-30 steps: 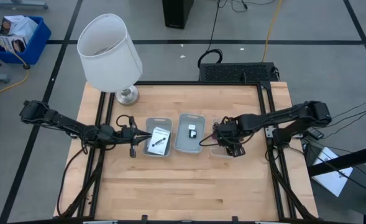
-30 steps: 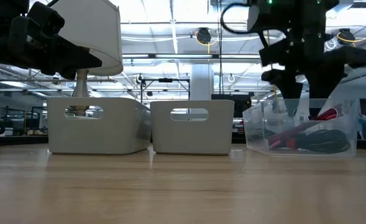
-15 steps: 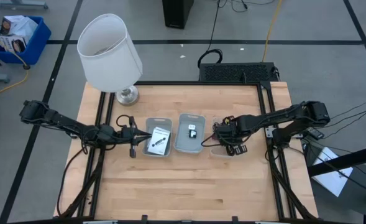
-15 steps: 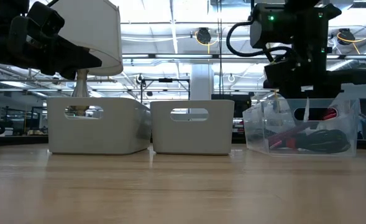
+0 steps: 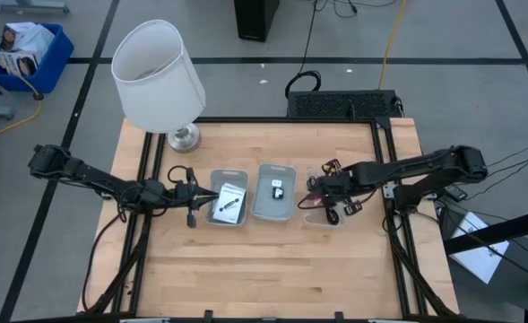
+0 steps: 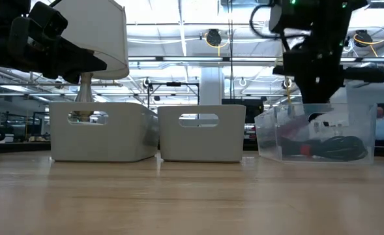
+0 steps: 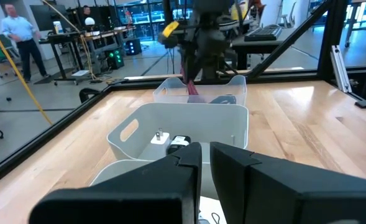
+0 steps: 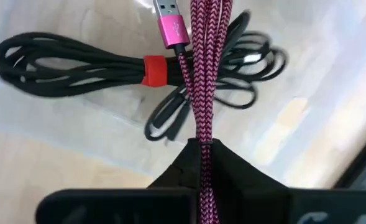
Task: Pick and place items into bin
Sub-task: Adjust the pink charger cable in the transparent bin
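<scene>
My right gripper is shut on a pink-red braided cable above the clear bin; it also shows in the low view. The cable's pink plug hangs over a black cable bundle with a red tie that lies on the clear bin's floor. My left gripper is slightly open and empty at the left grey bin, which holds white packets. The middle grey bin holds small black and white cubes. My right gripper pinches several strands of the braided cable between its two fingers, which point down into the clear bin. The strands run along the fingers and hang below them toward the bin floor; whether the lower end rests there I cannot tell.
A big white lamp stands at the table's far left corner. The three bins stand side by side mid-table. Bare wood lies toward the near edge. A person stands in the room beyond.
My right gripper has just closed on the braided cable, which now hangs from it above the black bundle. The black bundle has stayed on the bin floor.
</scene>
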Controlling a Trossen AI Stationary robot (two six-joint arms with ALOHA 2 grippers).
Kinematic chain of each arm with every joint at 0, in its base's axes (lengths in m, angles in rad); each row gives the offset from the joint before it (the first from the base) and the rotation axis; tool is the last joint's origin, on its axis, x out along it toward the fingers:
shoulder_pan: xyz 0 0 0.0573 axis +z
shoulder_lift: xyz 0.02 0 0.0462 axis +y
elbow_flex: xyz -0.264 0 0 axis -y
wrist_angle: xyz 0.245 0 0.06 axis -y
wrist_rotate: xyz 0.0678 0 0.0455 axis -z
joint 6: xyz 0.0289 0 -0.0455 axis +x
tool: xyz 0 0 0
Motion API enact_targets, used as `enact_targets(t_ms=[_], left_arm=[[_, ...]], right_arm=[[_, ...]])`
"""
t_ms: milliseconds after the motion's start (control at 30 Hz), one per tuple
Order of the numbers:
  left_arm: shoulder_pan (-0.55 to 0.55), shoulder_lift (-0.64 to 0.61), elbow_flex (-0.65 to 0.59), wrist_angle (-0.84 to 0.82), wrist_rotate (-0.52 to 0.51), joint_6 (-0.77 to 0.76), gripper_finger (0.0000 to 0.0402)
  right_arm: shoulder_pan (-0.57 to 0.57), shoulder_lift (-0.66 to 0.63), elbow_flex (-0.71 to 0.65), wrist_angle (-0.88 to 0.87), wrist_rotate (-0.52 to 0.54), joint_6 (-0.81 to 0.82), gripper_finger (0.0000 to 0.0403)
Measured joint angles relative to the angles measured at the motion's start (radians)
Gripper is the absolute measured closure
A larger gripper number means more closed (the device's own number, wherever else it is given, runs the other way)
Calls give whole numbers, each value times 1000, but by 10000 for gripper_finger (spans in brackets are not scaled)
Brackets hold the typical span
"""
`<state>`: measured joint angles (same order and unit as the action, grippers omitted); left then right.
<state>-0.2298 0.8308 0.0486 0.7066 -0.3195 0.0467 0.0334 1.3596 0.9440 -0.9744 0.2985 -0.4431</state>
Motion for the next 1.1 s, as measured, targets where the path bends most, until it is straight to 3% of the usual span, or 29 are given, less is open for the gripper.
enact_targets(t_ms=[133,233,500,900,1100], left_arm=[[0,0,0,0,0,0,360],[0,0,0,0,0,0,360],[0,0,0,0,0,-1,360],[0,0,0,0,-1,-5,360],[0,0,0,0,-4,-4,360]], right_arm=[[8,-77,0,22,-21,-143,395],[7,-118,0,73,-107,-244,395],[-34,-111,0,142,-269,-371,395],[-95,-68,0,138,-277,-365,395],[-99,-74,-13,148,-260,-316,345]])
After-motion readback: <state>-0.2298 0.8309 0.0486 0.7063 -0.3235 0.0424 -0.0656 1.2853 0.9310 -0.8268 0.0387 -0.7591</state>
